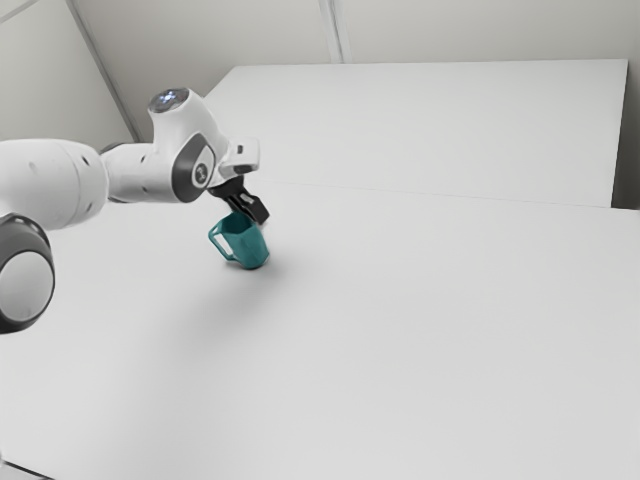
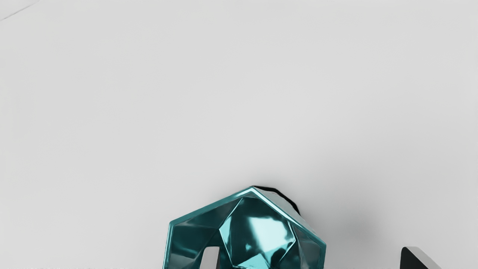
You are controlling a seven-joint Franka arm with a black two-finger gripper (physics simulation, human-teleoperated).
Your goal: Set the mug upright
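in the exterior view the mug (image 1: 243, 243) sits at 6 o'clock from the open claw (image 1: 250, 211), mouth leaning toward 11, one wall between parted fingers (image 2: 211, 258)

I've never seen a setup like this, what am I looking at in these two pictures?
You are seeing a computer-simulated robot. One picture is taken from the arm's side: the white arm comes in from that view's left and ends in a black hand with two fingers. The other picture comes from a camera on the hand itself, so the fingertips show at its bottom edge.

On the pale table there is a teal mug, its open mouth toward the hand and its handle toward the side view's left. It looks tilted.

Nothing is gripped: the fingers are apart, one over the mug's mouth, the other outside its rim with a gap.
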